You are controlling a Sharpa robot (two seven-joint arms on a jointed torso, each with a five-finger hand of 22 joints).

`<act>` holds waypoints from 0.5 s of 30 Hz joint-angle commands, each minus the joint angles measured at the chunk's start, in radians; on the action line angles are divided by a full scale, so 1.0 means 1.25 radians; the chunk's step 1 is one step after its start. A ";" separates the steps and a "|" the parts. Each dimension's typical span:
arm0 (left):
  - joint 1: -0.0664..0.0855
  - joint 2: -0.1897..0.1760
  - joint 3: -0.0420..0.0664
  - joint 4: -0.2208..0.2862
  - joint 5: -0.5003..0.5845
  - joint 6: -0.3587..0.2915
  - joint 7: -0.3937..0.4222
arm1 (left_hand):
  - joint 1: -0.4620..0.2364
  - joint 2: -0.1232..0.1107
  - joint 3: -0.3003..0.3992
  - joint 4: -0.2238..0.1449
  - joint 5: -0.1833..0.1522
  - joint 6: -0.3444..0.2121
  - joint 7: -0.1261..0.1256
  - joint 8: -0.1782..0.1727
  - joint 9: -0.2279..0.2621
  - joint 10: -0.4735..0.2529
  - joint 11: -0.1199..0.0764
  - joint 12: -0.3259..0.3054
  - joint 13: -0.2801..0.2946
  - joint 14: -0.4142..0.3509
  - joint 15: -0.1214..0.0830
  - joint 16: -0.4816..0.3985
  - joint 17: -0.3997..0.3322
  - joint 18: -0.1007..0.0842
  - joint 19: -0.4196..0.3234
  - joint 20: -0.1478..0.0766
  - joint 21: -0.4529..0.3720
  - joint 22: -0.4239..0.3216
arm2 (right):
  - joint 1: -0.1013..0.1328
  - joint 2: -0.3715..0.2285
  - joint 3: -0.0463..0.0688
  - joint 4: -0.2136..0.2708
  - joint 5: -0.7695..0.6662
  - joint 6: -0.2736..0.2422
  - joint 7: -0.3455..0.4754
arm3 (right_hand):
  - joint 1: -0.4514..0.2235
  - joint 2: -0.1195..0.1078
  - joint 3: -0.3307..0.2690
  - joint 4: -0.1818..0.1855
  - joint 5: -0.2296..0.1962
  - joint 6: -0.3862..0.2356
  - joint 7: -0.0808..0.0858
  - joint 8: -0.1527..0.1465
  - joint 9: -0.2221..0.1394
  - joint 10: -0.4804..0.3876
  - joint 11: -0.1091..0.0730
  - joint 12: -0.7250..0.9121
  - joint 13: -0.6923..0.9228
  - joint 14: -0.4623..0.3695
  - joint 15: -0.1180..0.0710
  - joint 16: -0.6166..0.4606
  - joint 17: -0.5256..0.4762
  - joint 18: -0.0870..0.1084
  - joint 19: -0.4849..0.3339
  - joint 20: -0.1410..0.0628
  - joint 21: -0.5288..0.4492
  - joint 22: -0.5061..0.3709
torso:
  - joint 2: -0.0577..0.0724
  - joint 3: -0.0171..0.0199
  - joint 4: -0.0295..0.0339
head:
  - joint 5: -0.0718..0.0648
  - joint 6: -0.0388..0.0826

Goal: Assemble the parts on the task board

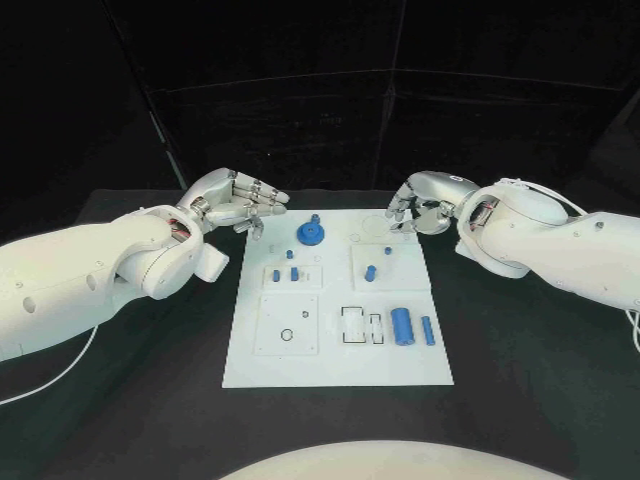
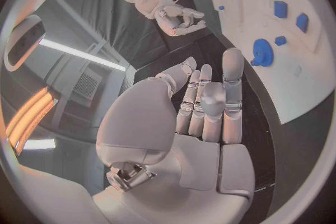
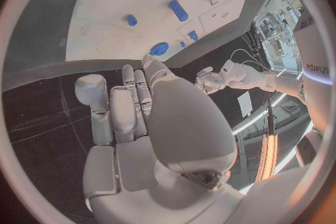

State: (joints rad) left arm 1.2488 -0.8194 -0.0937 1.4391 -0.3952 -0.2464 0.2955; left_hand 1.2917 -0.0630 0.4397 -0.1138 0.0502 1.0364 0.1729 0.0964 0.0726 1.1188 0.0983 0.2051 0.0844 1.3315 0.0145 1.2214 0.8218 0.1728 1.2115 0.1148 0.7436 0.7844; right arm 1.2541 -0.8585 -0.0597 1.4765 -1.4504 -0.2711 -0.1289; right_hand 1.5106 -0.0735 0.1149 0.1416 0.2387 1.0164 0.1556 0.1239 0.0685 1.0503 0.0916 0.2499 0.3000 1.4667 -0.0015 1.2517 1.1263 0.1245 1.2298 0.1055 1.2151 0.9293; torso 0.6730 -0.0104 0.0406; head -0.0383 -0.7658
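task board [image 1: 335,340] lies between both hands' fingers [image 1: 263,205].

Head cam: high, looks steeply down at the black table [image 1: 522,380], task board [image 1: 338,370] centred, both arms entering from the sides. Widest view, farthest back. Left wrist cam: fisheye right behind the left hand [image 2: 203,117], close up, facing out past the fingers toward the board's edge and the right hand [image 2: 175,14] opposite. Right wrist cam: same setup behind the right hand, board beyond it, left hand across. All three share the board and its blue round part [image 1: 310,235].
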 commanded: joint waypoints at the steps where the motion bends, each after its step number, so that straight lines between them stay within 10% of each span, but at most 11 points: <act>1: 0.000 -0.003 0.000 0.014 0.253 0.008 0.108 | 0.002 0.008 -0.003 0.003 -0.001 0.001 0.001 0.005 -0.001 -0.003 0.002 0.005 0.001 -0.019 0.001 -0.020 -0.034 0.008 -0.013 0.001 -0.020 -0.016 | -0.006 0.002 0.000 0.005 -0.092 0.031 -0.048 | -0.001 -0.008 0.003 0.003 -0.004 -0.001 0.006 -0.008 -0.001 -0.008 0.001 -0.009 -0.013 0.020 0.006 0.006 0.002 0.001 0.006 0.003 0.003 0.002 | 0.001 0.0015 0.0015 | -0.004 -0.001; 15: -0.002 -0.017 -0.011 0.046 0.320 0.011 0.141 | 0.007 0.011 -0.008 0.004 -0.001 0.000 0.001 0.008 -0.002 -0.007 0.002 0.014 0.003 -0.053 0.001 -0.055 -0.094 0.009 -0.025 0.001 -0.041 -0.030 | -0.036 0.024 -0.001 -0.006 -0.107 0.060 -0.055 | 0.004 -0.016 0.009 0.002 -0.003 -0.015 0.012 -0.022 -0.002 -0.024 0.010 -0.032 -0.054 0.021 0.014 0.012 0.008 -0.001 0.013 0.010 0.011 0.013 | 0.001 0.0017 0.0009 | -0.002 -0.002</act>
State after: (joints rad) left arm 1.2448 -0.8394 -0.1075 1.4914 -0.0435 -0.2411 0.4326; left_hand 1.2971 -0.0576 0.4319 -0.1060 0.0502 1.0364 0.1729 0.1011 0.0711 1.1150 0.1021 0.2168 0.0868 1.2721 0.0144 1.1579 0.7056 0.1778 1.1867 0.1162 0.6950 0.7477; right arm 1.2075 -0.8308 -0.0615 1.4689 -1.5589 -0.2194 -0.1878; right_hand 1.5157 -0.0867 0.1221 0.1450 0.2387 1.0037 0.1683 0.1007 0.0671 1.0269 0.1072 0.2125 0.2342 1.4632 0.0091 1.2604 1.1358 0.1247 1.2402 0.1159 1.2262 0.9450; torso 0.6744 -0.0087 0.0407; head -0.0443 -0.7681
